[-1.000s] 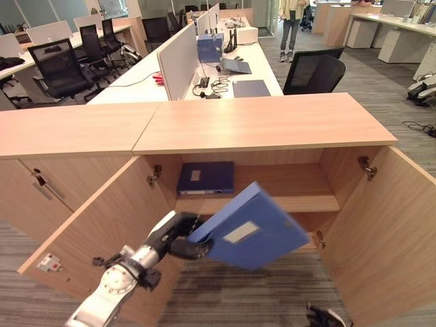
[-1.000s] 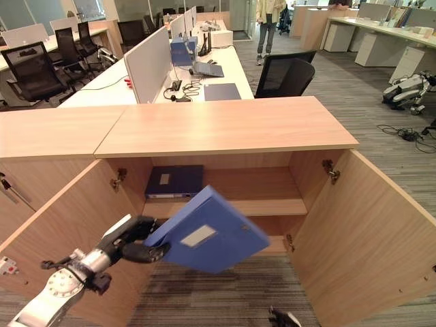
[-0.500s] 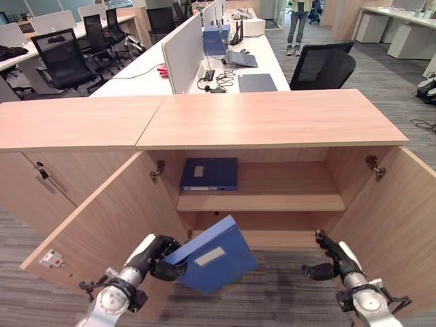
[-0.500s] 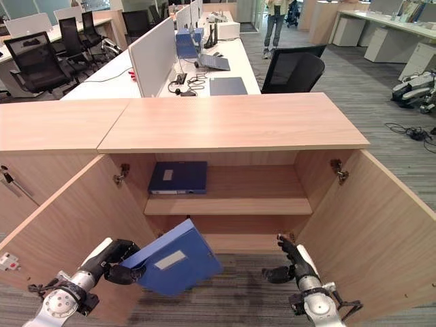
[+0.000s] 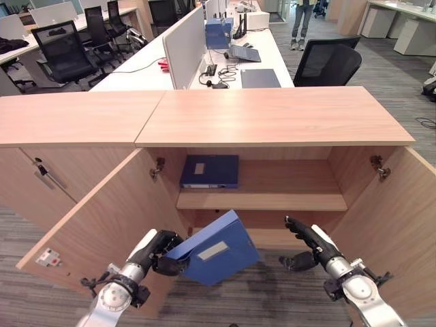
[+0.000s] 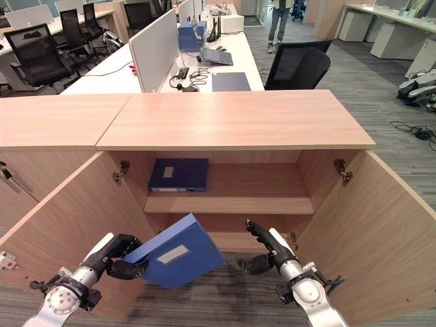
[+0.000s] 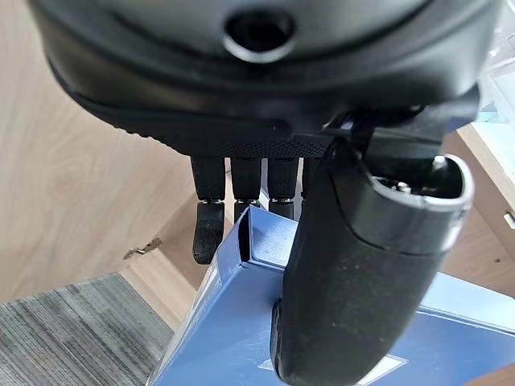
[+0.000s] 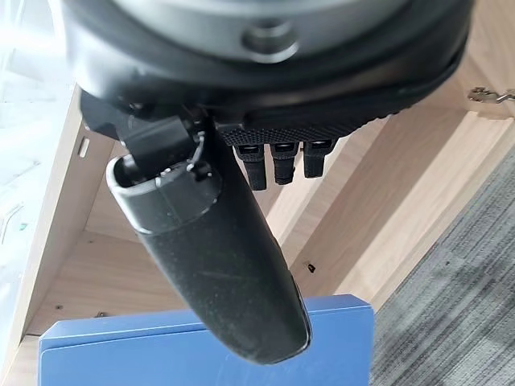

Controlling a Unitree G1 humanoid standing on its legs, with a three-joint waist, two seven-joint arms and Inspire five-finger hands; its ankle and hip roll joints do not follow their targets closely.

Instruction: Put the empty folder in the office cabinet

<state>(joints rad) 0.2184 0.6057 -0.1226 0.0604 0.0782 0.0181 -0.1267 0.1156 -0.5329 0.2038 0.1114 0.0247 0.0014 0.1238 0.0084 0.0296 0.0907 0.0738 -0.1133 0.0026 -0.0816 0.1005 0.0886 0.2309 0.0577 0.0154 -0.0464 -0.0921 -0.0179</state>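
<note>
My left hand (image 5: 155, 252) is shut on the near edge of a blue folder (image 5: 216, 249) with a white label, held tilted low in front of the open wooden cabinet (image 5: 272, 116). In the left wrist view the thumb (image 7: 354, 265) presses on the blue folder (image 7: 241, 338) and the fingers (image 7: 209, 225) curl over its edge. My right hand (image 5: 310, 244) is open, a short way right of the folder and apart from it. The right wrist view looks past the thumb (image 8: 217, 265) at the folder (image 8: 201, 354).
A second blue folder (image 5: 210, 171) lies flat at the left of the upper shelf (image 5: 286, 201). Both cabinet doors (image 5: 102, 225) stand wide open; the right door (image 5: 402, 218) is beside my right arm. Desks and office chairs (image 5: 330, 65) stand behind, and a person stands far back.
The right hand has risen and moved left towards the folder. The folder has lowered slightly and edged towards the lower compartment. The camera has shifted a little.
</note>
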